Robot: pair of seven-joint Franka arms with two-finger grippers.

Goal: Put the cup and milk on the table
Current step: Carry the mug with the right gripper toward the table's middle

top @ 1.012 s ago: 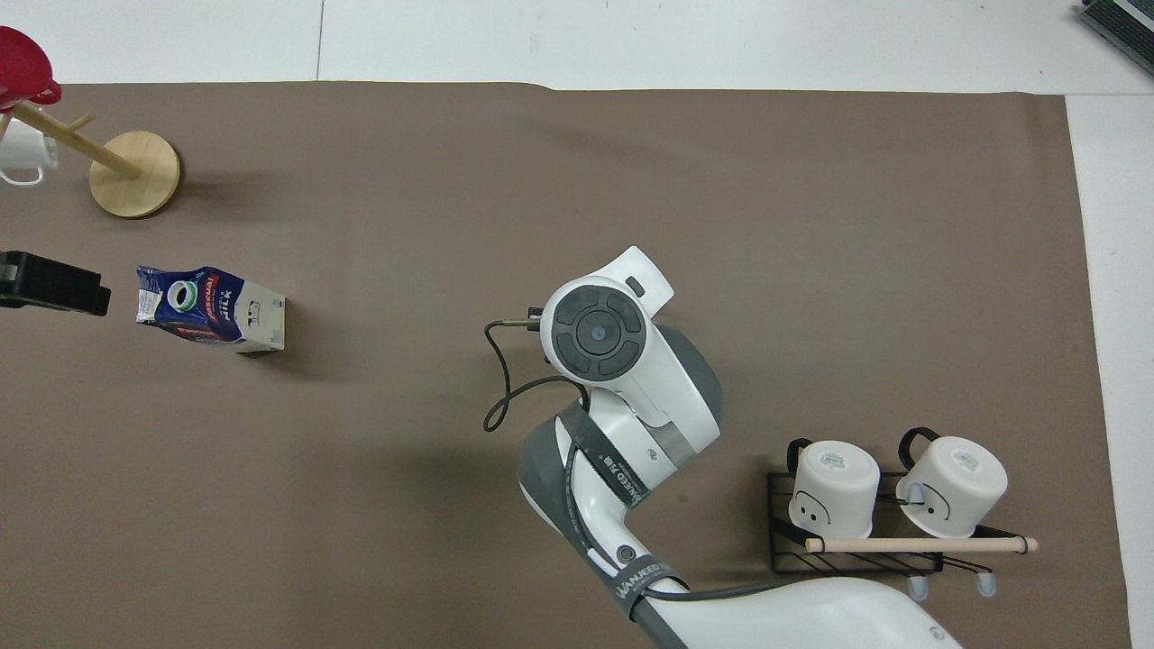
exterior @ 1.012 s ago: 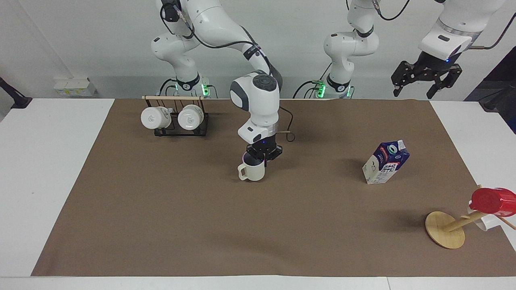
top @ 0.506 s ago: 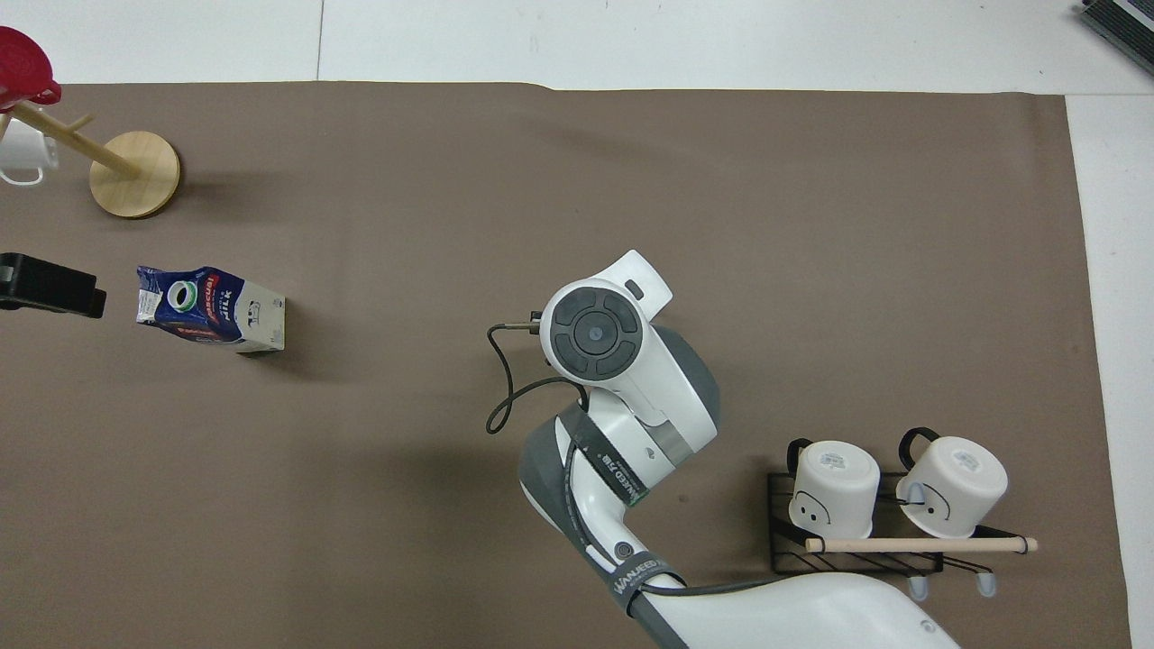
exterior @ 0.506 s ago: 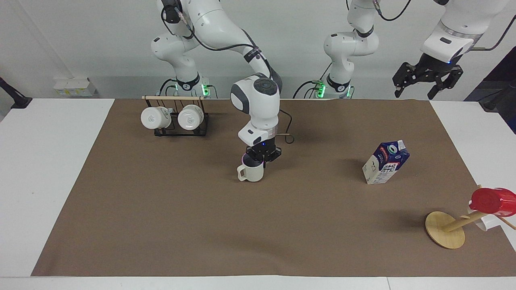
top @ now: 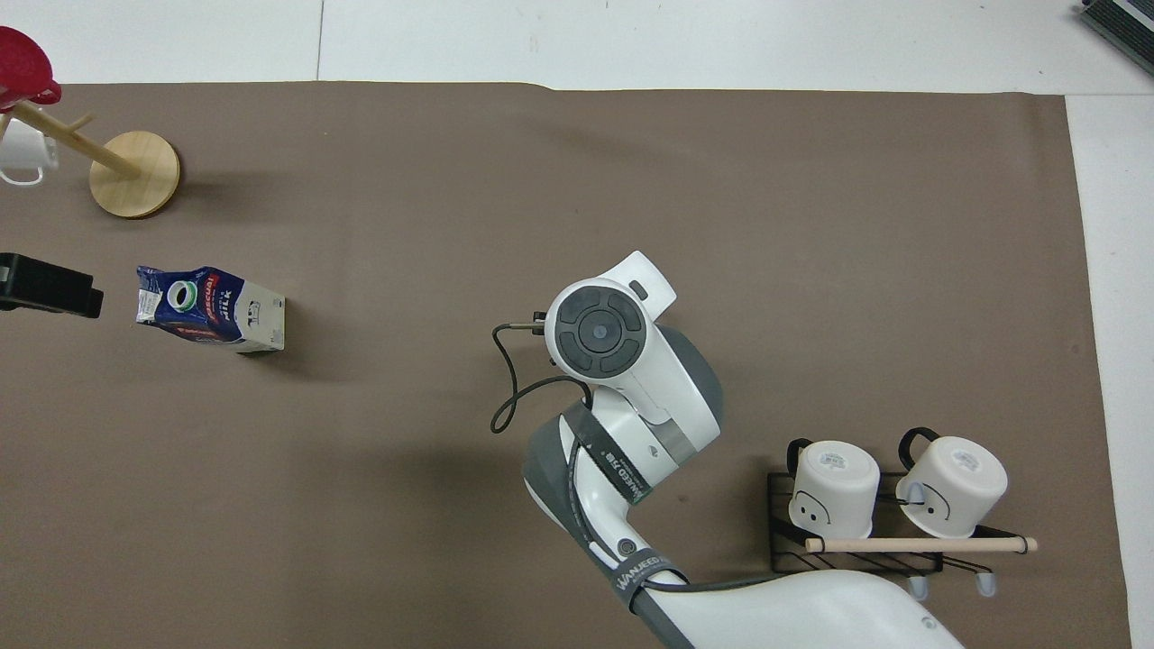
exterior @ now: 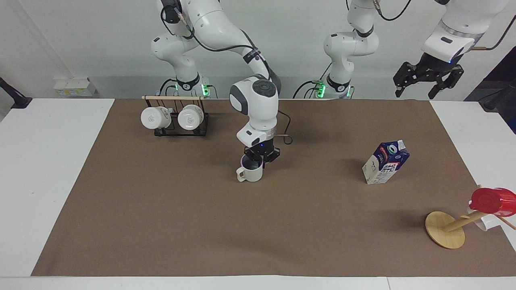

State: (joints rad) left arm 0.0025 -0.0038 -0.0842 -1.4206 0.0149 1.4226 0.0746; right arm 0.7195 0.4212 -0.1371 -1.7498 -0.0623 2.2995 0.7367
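The cream-beige cup (exterior: 250, 174) is upright at the middle of the brown mat (exterior: 161, 209), at or just above its surface. My right gripper (exterior: 260, 158) points down and is opening at the cup's rim, on the side away from the handle. In the overhead view the right arm's wrist (top: 599, 329) hides the cup. The milk carton (exterior: 385, 162) stands on the mat toward the left arm's end and also shows in the overhead view (top: 209, 308). My left gripper (exterior: 427, 76) hangs open and empty, high over the mat's corner near the left arm's base; it waits.
A black wire rack (exterior: 175, 131) holding two white mugs stands near the right arm's base. An upright wooden mug stand (exterior: 445, 229) with a red cup (exterior: 492, 200) sits at the left arm's end, farther from the robots than the milk.
The right gripper has lowered the cup a little toward the mat. The left gripper has hardly moved. The milk has not moved.
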